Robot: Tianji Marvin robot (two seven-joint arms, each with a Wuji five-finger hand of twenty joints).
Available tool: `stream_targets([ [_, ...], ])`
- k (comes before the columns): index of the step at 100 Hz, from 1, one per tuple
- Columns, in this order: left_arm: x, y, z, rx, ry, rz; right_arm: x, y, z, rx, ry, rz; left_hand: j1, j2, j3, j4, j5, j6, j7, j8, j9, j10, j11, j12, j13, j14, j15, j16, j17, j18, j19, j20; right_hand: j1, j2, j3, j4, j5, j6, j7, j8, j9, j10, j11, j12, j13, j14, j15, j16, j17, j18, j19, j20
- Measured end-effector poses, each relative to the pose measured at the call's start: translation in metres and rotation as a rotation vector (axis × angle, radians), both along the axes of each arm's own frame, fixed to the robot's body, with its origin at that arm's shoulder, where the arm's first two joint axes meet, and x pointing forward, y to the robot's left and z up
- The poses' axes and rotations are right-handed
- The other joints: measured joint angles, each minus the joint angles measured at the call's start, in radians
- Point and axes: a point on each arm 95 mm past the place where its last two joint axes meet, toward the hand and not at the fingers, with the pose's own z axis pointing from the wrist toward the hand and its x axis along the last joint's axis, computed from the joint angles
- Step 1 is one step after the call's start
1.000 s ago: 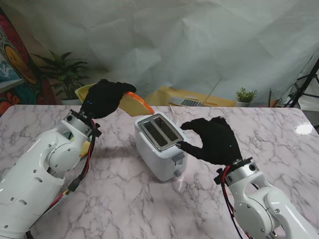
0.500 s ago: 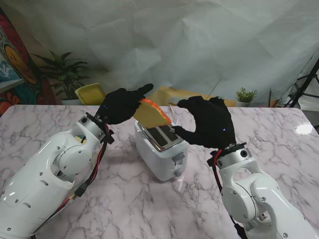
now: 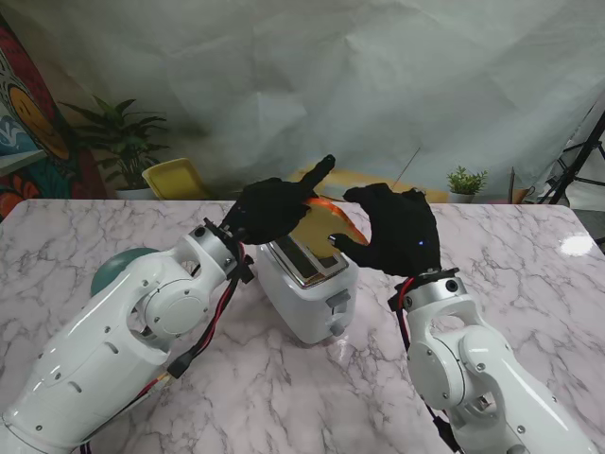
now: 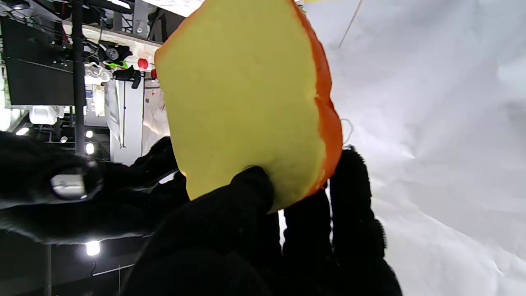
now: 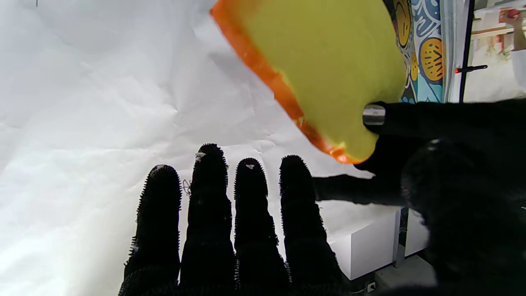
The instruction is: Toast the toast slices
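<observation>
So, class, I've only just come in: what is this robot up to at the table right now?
The left hand holds a toast slice, yellow with an orange crust, in the air over the white toaster on the marble table. The right hand hovers open right beside the slice, fingers spread. The slice is not yet in a slot, and the nearer slot looks empty in the stand view.
</observation>
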Motion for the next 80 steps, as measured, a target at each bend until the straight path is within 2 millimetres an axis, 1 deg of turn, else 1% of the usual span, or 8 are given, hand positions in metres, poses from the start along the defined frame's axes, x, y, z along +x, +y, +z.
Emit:
stream_targets([
  [21, 0.001, -0.016, 0.004, 0.014, 0.004, -0.039, 0.008, -0.003, -0.004, 0.008, 0.026, -0.012, 0.000, 0.000, -0.010, 0.004, -0.001, -0.001, -0.015, -0.015, 0.000, -0.011, 0.001, -0.013, 0.011, 0.000, -0.002, -0.002, 0.000, 0.000, 0.000, 0.001, 0.000, 0.000, 0.010, 0.000, 0.000, 0.000, 0.006, 0.000, 0.004, 0.000, 0.000, 0.000, 0.000, 0.001, 0.000, 0.000, 0.000, 0.000, 0.001, 0.001],
  [40, 0.002, -0.020, 0.003, 0.039, 0.036, -0.052, 0.014, 0.000, -0.003, 0.001, 0.039, -0.008, 0.000, 0.000, -0.011, 0.004, -0.012, -0.004, -0.020, -0.017, 0.000, -0.011, 0.001, -0.014, 0.012, 0.000, -0.002, -0.003, 0.002, 0.000, 0.000, 0.002, 0.000, 0.000, 0.013, 0.000, 0.005, 0.000, 0.014, 0.000, 0.027, 0.000, 0.013, 0.002, 0.015, 0.001, 0.002, 0.000, 0.001, 0.000, 0.005, 0.002],
  [51, 0.002, -0.021, 0.002, 0.048, 0.049, -0.057, 0.019, 0.006, -0.001, -0.005, 0.038, -0.001, 0.000, 0.000, -0.011, 0.004, -0.012, -0.004, -0.020, -0.018, 0.000, -0.012, 0.002, -0.015, 0.012, 0.000, -0.002, -0.003, 0.003, 0.000, 0.000, 0.002, 0.001, -0.025, 0.051, 0.000, 0.040, 0.000, 0.056, 0.001, 0.079, 0.000, 0.036, 0.012, 0.048, 0.002, 0.023, 0.000, 0.026, 0.000, 0.021, 0.011],
  [57, 0.002, -0.021, 0.002, 0.047, 0.050, -0.058, 0.021, 0.009, 0.000, -0.009, 0.033, 0.005, 0.000, 0.000, -0.011, 0.004, -0.012, -0.004, -0.020, -0.018, 0.000, -0.012, 0.002, -0.022, 0.012, 0.000, -0.002, -0.004, 0.003, 0.000, 0.000, 0.002, 0.003, -0.058, 0.102, 0.000, 0.095, -0.001, 0.108, 0.015, 0.148, -0.008, 0.060, 0.019, 0.125, 0.002, 0.052, 0.005, 0.071, 0.000, 0.050, 0.023],
  [68, 0.002, -0.021, 0.002, 0.044, 0.050, -0.064, 0.026, 0.015, 0.001, -0.008, 0.007, 0.008, 0.000, 0.000, -0.011, 0.004, -0.012, 0.011, -0.020, -0.018, 0.009, -0.012, 0.003, -0.025, 0.012, 0.000, -0.002, -0.005, 0.003, 0.000, 0.000, 0.002, 0.093, -0.154, 0.211, -0.002, 0.188, -0.024, 0.204, 0.027, 0.302, -0.023, 0.112, 0.034, 0.294, -0.007, 0.134, 0.059, 0.181, 0.009, 0.114, 0.042],
  [70, 0.002, -0.021, 0.002, 0.044, 0.050, -0.065, 0.027, 0.016, 0.001, -0.007, 0.006, 0.007, 0.000, 0.000, -0.012, 0.004, -0.012, 0.014, -0.020, -0.018, 0.010, -0.012, 0.003, -0.025, 0.012, 0.000, -0.002, -0.005, 0.003, 0.000, 0.000, 0.002, 0.111, -0.176, 0.220, -0.023, 0.208, -0.027, 0.238, 0.004, 0.328, -0.024, 0.119, 0.035, 0.326, -0.017, 0.152, 0.074, 0.200, 0.010, 0.127, 0.045],
  [74, 0.001, -0.021, 0.001, 0.044, 0.050, -0.067, 0.028, 0.016, 0.002, -0.005, 0.006, -0.001, 0.000, 0.000, -0.012, 0.004, -0.012, 0.017, -0.020, -0.018, 0.010, -0.013, 0.003, -0.025, 0.012, 0.000, -0.002, -0.006, 0.003, 0.000, 0.000, 0.002, 0.170, -0.224, 0.232, -0.088, 0.243, -0.065, 0.352, -0.094, 0.398, -0.031, 0.144, 0.036, 0.397, -0.028, 0.204, 0.109, 0.248, 0.011, 0.156, 0.047],
  [80, 0.001, -0.021, 0.000, 0.043, 0.050, -0.071, 0.029, 0.016, 0.003, -0.007, 0.009, -0.009, 0.000, 0.000, -0.012, 0.004, -0.012, 0.020, -0.020, -0.018, 0.010, -0.013, 0.003, -0.026, 0.012, 0.000, -0.002, -0.013, 0.003, 0.000, 0.000, 0.002, 0.234, -0.261, 0.232, -0.126, 0.281, -0.132, 0.505, -0.187, 0.489, -0.046, 0.173, 0.046, 0.491, -0.054, 0.262, 0.146, 0.316, 0.011, 0.198, 0.047],
])
